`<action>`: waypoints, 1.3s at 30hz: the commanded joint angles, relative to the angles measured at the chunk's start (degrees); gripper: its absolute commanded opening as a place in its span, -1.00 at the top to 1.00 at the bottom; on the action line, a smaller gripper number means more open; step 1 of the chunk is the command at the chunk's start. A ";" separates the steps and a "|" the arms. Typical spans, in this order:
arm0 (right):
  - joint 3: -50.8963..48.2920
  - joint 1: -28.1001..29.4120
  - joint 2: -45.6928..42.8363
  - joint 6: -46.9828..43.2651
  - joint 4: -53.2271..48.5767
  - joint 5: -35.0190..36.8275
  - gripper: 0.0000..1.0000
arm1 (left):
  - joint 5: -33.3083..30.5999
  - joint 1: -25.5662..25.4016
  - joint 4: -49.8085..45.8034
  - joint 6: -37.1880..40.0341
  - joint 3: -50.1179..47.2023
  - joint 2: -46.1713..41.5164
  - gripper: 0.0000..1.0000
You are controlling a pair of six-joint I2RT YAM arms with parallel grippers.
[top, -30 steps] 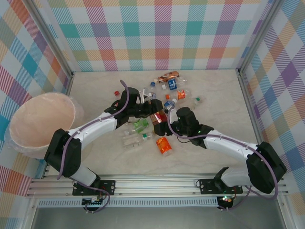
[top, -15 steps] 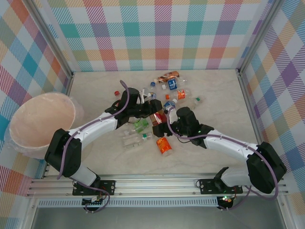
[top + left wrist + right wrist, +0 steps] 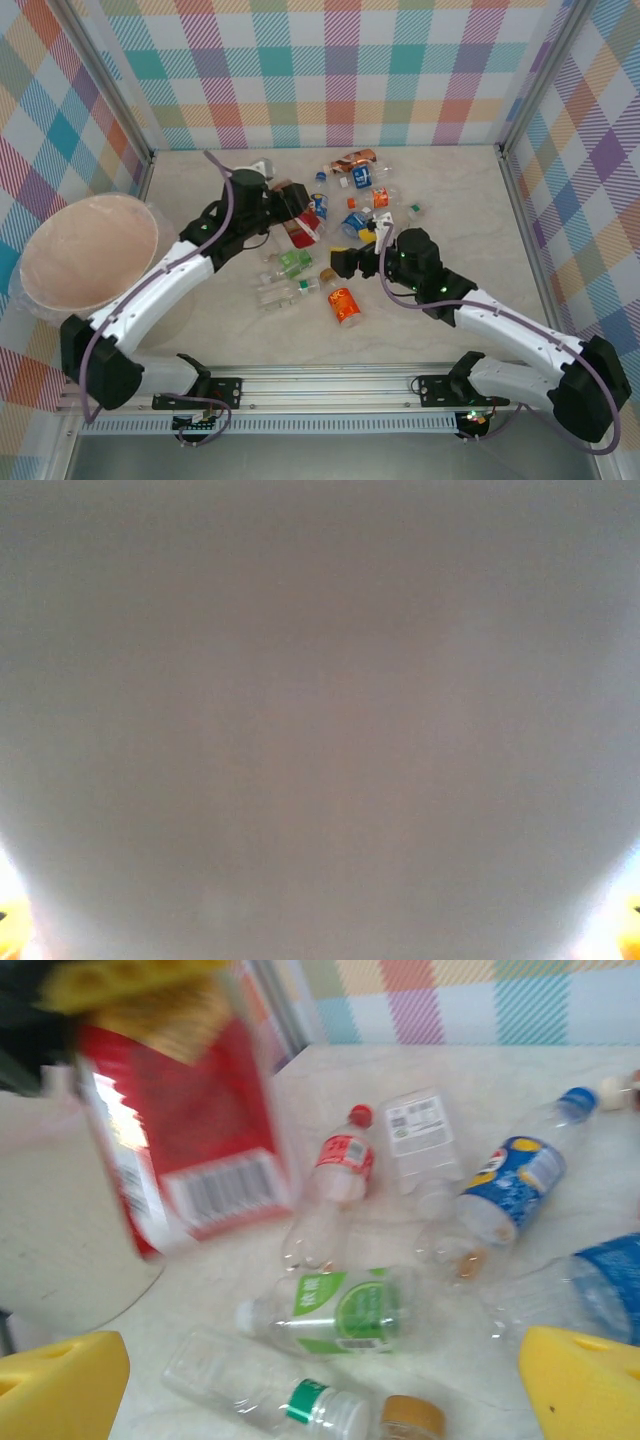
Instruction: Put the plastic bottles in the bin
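My left gripper [image 3: 296, 212] is raised over the table's back left and is shut on a red-labelled bottle [image 3: 303, 228]. In the right wrist view that bottle [image 3: 190, 1140] hangs at upper left, with the left gripper's yellow pads [image 3: 130, 985] on its top. My right gripper [image 3: 345, 262] [image 3: 320, 1390] is open and holds nothing. It hovers over a green-labelled bottle [image 3: 350, 1315] [image 3: 293, 262] and a clear bottle with a green band [image 3: 260, 1390]. More plastic bottles lie scattered: a red-capped one [image 3: 335, 1195], a blue-labelled one [image 3: 510, 1195], an orange-labelled one [image 3: 343, 305]. The bin [image 3: 90, 260] stands at far left. The left wrist view is a grey blur.
Other bottles [image 3: 352, 160] lie toward the back wall. Metal frame posts [image 3: 515, 200] and checked walls close in the table on three sides. A rail [image 3: 300, 385] runs along the near edge.
My right gripper has opened, let go of the red-labelled bottle and pulled back to the right. My left arm has lifted that bottle up and to the left.
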 commanded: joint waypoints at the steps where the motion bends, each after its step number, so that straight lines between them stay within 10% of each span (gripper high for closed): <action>1: -2.46 0.24 -1.58 1.88 2.29 10.28 -0.99 | -11.70 0.61 -7.50 5.12 2.56 -3.88 -0.12; 23: -3.61 0.14 1.72 7.07 1.97 18.12 -1.00 | -47.82 3.50 -12.17 37.95 12.84 -19.08 -0.11; 32: -1.45 0.15 2.92 6.24 1.02 16.32 -0.99 | -53.28 16.76 -6.45 44.84 10.00 -23.54 -0.08; 39: -0.38 0.07 3.93 5.73 1.35 14.63 -0.99 | -46.43 32.66 -16.65 28.69 7.04 -24.30 -0.08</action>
